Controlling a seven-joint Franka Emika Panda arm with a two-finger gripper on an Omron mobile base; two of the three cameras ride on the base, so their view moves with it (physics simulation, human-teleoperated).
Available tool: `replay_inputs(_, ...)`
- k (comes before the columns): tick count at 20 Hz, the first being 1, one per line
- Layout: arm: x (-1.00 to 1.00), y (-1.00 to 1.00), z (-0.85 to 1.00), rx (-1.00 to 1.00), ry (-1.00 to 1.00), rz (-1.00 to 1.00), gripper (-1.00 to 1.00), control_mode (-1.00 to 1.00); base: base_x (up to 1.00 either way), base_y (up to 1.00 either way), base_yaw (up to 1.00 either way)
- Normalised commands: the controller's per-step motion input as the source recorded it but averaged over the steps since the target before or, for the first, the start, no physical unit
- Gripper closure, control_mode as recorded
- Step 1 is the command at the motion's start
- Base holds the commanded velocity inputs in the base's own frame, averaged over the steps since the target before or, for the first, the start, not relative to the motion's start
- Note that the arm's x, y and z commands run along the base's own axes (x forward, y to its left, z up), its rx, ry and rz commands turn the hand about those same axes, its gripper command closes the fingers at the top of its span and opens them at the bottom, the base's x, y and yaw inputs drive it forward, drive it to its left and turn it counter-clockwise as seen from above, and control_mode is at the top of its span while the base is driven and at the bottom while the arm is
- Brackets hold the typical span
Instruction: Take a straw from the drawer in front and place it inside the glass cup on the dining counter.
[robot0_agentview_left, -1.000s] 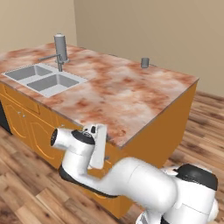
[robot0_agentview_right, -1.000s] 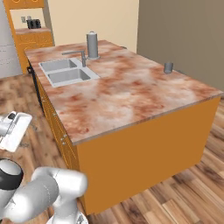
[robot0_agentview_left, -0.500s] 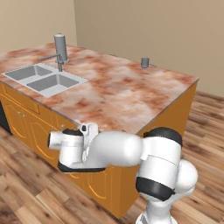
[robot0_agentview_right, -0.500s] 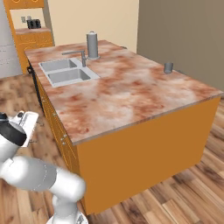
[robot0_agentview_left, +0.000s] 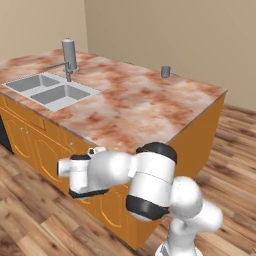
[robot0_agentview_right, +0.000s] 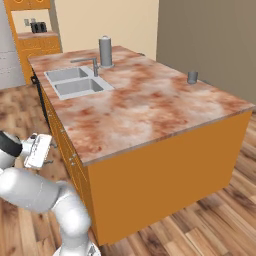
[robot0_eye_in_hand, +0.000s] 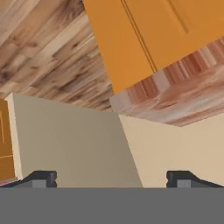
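The dining counter (robot0_agentview_left: 150, 105) is a polished slab of reddish-brown and cream marbled stone, set on smooth orange wooden cabinets (robot0_agentview_right: 165, 165). The glass cup (robot0_agentview_left: 165, 71) is a small translucent grey cylinder. It stands upright near the far edge of the slab, well apart from the sink (robot0_agentview_left: 50, 90).

The sink is a double rectangular basin in matt grey metal. A thin bent faucet (robot0_agentview_right: 87, 62) stands beside it, next to a taller opaque grey cylinder (robot0_agentview_right: 105, 51) with a wider base.

The gripper (robot0_eye_in_hand: 111, 179) is held low, beside the cabinet fronts below the counter edge. Its two dark, blocky fingertips (robot0_eye_in_hand: 41, 178) stand far apart, with nothing between them.

In the hand view, flat orange panels (robot0_eye_in_hand: 148, 35), plank flooring (robot0_eye_in_hand: 48, 52) and plain beige walls are visible. The drawer cannot be singled out with certainty among the cabinet fronts.
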Motion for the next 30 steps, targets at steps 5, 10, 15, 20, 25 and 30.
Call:
replay_inputs(5,0.18,0.11,-0.65,-0.03,0.05,0.05,-1.00,-1.00,0.00,0.00,0.00)
replay_inputs(10,0.36,0.09,-0.51,0.00,0.00,0.00,-1.00,-1.00,0.00,0.00,0.00)
replay_inputs(15,0.51,0.00,-0.41,0.00,0.00,0.00,-1.00,-1.00,0.00,0.00,0.00)
replay_inputs(20,0.36,0.00,-0.28,0.00,0.00,0.03,-1.00,-1.00,0.00,0.00,0.00)
replay_inputs(25,0.16,-0.02,-0.08,0.00,0.00,0.12,-1.00,-1.00,0.00,0.00,0.00)
replay_inputs(30,0.24,-0.17,-0.01,0.00,0.00,0.16,-1.00,-1.00,0.00,0.00,0.00)
